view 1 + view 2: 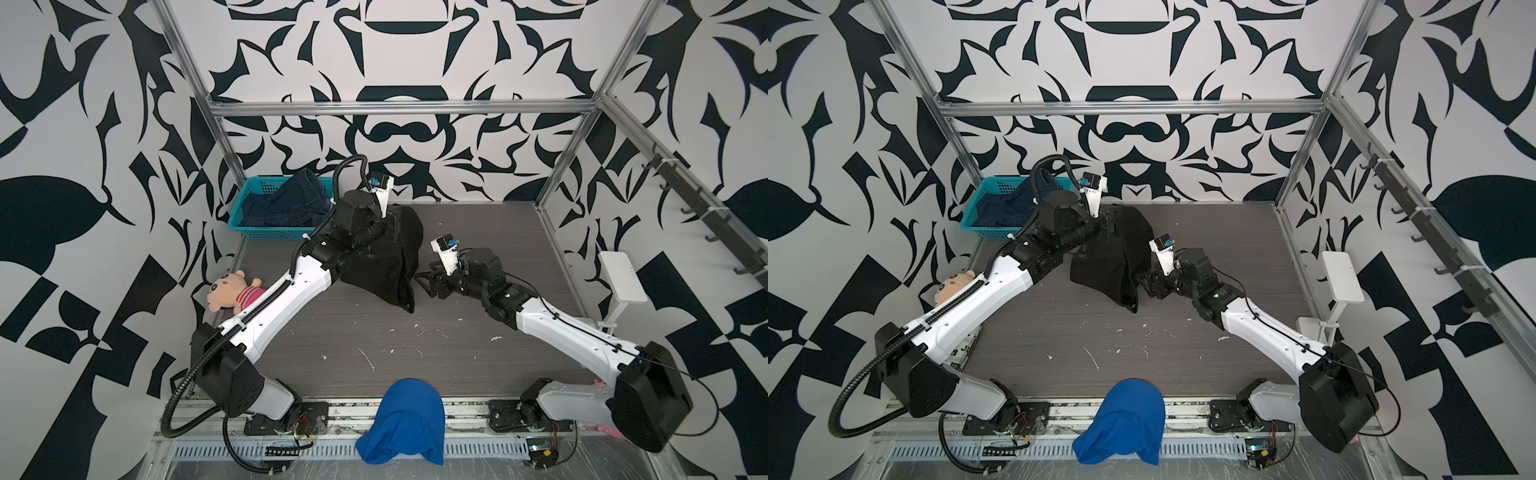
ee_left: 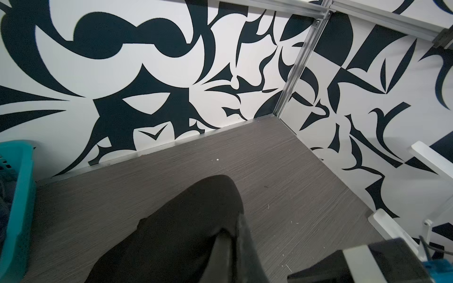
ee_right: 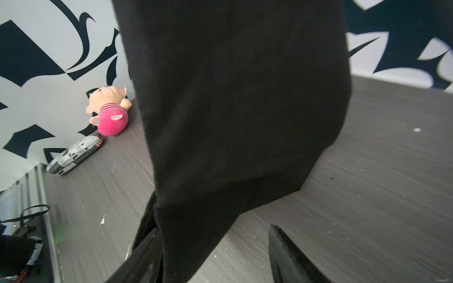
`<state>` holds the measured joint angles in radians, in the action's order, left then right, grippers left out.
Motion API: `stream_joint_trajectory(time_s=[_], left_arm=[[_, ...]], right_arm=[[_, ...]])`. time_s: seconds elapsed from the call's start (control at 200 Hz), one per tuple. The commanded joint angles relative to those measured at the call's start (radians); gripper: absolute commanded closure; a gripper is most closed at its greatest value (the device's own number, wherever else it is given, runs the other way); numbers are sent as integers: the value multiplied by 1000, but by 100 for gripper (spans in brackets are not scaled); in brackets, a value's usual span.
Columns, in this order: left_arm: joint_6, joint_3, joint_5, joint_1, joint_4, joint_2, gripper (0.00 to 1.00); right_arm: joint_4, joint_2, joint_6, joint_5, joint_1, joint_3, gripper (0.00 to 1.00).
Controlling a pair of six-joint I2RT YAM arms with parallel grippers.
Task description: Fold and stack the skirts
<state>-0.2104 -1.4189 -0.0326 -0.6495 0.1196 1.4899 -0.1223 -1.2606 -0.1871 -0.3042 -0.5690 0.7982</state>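
Note:
The black skirt [image 1: 382, 266] [image 1: 1113, 257] hangs bunched over the back middle of the table, its lower end clear of the wood. My left gripper [image 1: 392, 226] [image 2: 235, 227] is shut on its upper part, and the cloth [image 2: 183, 232] drapes away from the fingers. My right gripper [image 1: 424, 282] [image 3: 213, 229] stands open at the skirt's lower right edge. A hanging fold of the skirt [image 3: 232, 110] lies against one of its fingers [image 3: 147, 247], with the other finger clear of it. The dark blue denim skirt [image 1: 291, 199] [image 1: 1005, 208] lies crumpled in the teal basket [image 1: 257, 187] [image 1: 992, 187].
A bright blue mesh cloth [image 1: 407, 419] hangs over the front rail. A plush toy [image 1: 232, 291] [image 3: 107, 112] and a patterned pouch [image 3: 73, 154] lie at the left edge. A white stand [image 1: 621, 278] is at the right wall. The basket [image 2: 17, 196] sits in the back left corner.

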Motion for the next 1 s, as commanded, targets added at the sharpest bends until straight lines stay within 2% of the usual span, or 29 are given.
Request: stream_joint_trajectory(time_s=[0.0, 0.205, 0.325, 0.46, 0.545, 0.635, 0.71, 0.795, 0.875, 0.995], left_arm=[[-14, -32, 1, -13, -1, 34, 100], [-17, -54, -3, -30, -21, 62, 100], [-12, -82, -6, -45, -20, 68, 100], [10, -120, -22, -73, -3, 67, 100], [26, -132, -42, -91, 7, 55, 100], [41, -126, -76, -106, 6, 30, 100], [42, -109, -112, -112, 5, -6, 100], [46, -67, -181, -114, 0, -68, 100], [56, -16, -304, -113, 8, -145, 100], [87, 10, -422, -114, 101, -279, 100]], right_arm=[[-106, 10, -48, -58, 0, -7, 28], [-111, -2, -66, -41, -11, 4, 28], [-102, 3, -89, 45, -26, 20, 29], [-73, -4, -116, 133, -41, 64, 48], [-65, -8, -127, 201, -46, 82, 80], [-60, -13, -117, 218, -51, 99, 83], [-48, -13, -110, 213, -63, 122, 100], [-35, -13, -103, 192, -89, 152, 100], [-10, -19, -98, 172, -124, 192, 100], [-18, -46, -142, 54, -157, 244, 100]])
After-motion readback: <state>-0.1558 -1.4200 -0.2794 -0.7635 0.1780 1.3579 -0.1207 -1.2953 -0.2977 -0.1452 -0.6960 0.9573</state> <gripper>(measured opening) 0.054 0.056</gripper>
